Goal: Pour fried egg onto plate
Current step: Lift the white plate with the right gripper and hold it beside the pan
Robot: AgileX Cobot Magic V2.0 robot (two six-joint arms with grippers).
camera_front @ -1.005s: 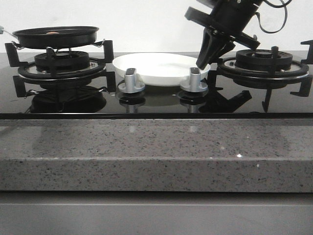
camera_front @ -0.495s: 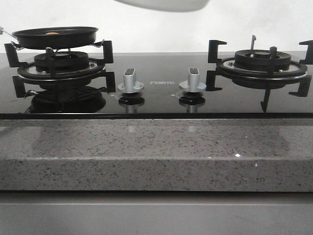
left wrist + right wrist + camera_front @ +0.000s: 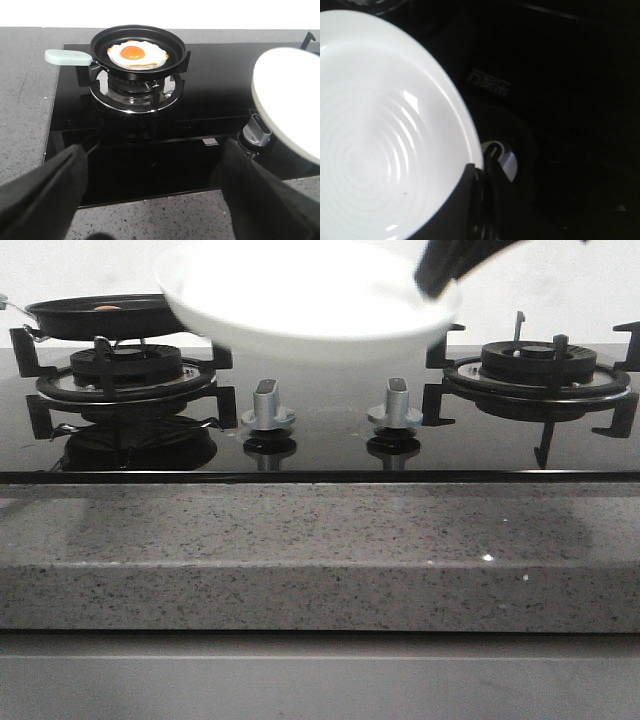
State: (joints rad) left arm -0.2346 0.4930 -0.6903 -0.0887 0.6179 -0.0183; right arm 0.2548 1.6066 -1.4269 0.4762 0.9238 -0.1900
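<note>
The fried egg [image 3: 136, 54], white with an orange yolk, lies in the black frying pan [image 3: 175, 47] on the left burner; in the front view only its yolk spot [image 3: 105, 307] shows in the pan [image 3: 60, 315]. My right gripper [image 3: 447, 268] is shut on the rim of the white plate [image 3: 300, 310] and holds it in the air above the knobs, tilted. The right wrist view shows the plate [image 3: 380, 125] with my gripper [image 3: 476, 197] clamped on its edge. My left gripper [image 3: 150, 197] is open and empty over the counter's front edge, well short of the pan. The plate's upper face shows beside it.
The pan has a pale green handle [image 3: 65, 57] pointing away from the plate. Two silver knobs [image 3: 267, 405] [image 3: 396, 402] stand on the black glass hob. The right burner [image 3: 535, 365] carries nothing. A speckled stone counter [image 3: 320, 550] runs along the front.
The plate sat on the hob between the burners a second ago. My right gripper lifted it almost out of view, and it now hangs lower and further left, near the pan.
</note>
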